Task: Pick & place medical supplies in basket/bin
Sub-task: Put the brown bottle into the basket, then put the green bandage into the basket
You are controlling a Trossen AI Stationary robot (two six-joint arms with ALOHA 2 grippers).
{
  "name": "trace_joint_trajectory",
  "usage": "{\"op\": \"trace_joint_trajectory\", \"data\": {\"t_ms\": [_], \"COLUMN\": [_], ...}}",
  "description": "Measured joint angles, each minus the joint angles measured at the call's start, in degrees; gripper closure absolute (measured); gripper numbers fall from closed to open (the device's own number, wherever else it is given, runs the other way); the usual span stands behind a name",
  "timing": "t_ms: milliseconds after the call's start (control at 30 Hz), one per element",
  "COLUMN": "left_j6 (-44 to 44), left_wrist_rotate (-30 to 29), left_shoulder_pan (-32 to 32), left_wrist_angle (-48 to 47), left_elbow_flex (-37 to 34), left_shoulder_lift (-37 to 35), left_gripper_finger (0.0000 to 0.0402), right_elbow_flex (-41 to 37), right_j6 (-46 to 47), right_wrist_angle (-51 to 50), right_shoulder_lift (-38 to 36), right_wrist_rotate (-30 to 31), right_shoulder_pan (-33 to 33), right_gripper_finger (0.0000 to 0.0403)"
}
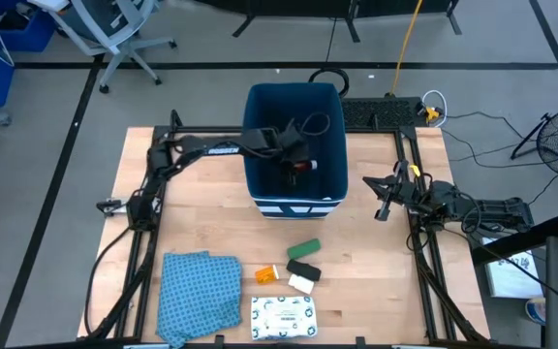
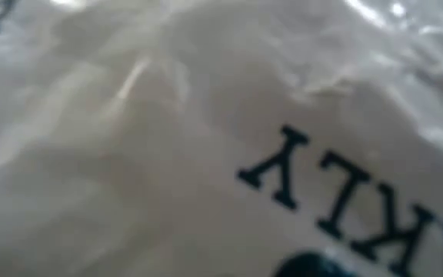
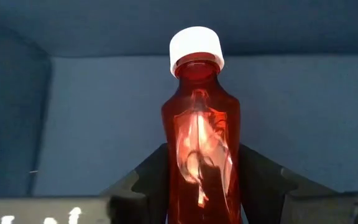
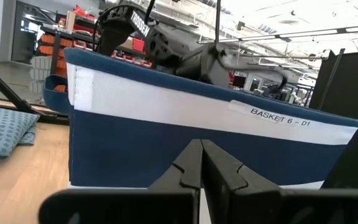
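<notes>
A red-orange tube (image 3: 199, 143) with a white cap (image 3: 196, 51) sits between the fingers of my left gripper (image 3: 201, 186). That gripper reaches from the table's left into the dark blue bin (image 1: 294, 145). In the high view the tube (image 1: 305, 165) shows inside the bin. On the table near the front lie a green piece (image 1: 303, 249), a black piece (image 1: 303, 269), an orange-white packet (image 1: 265, 275), a small white box (image 1: 301, 283) and a white green-printed pouch (image 1: 283, 316). My right gripper (image 4: 201, 165) waits shut at the table's right side, facing the bin's striped wall (image 4: 185, 106). My left gripper pinches the tube's lower body (image 3: 199, 180) between its two fingers (image 3: 148, 180), one on each side. The fingers slant down into the bin from the table's left and lie along the tube. The capped end points away from the gripper, toward the bin's inner wall (image 3: 303, 112).
A blue patterned cloth (image 1: 200, 296) lies at the front left. The low view is filled by a white wrapper with black letters (image 2: 337, 200) close to the lens. Cables and a dark mat (image 1: 386, 114) lie behind the bin at the far right.
</notes>
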Motion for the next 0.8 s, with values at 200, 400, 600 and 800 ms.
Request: {"op": "trace_joint_trajectory", "data": {"t_ms": [200,400,600,800], "left_j6": [1.3,1.4,1.4,3.2], "left_wrist_rotate": [2.8,4.8,3.4,0.5], "left_shoulder_pan": [-0.3,-0.4,-0.4,-1.8], "left_wrist_angle": [-1.1,-2.6,-1.7,-5.3], "left_elbow_flex": [0.0,0.0,-0.1,1.7], "left_shoulder_lift": [1.7,2.6,1.9,-2.2], "left_gripper_finger": [0.0245,0.0245,0.0206,0.0122], "right_elbow_flex": [0.0,0.0,0.0,0.0], "right_j6": [0.2,0.1,0.0,-0.5], "right_wrist_angle": [0.0,0.0,0.1,0.4], "right_shoulder_lift": [0.0,0.0,0.0,0.0], "right_wrist_rotate": [0.0,0.0,0.0,0.0], "right_shoulder_pan": [0.0,0.0,0.0,0.0], "right_gripper_finger": [0.0403,0.0403,0.0403,0.0403]}}
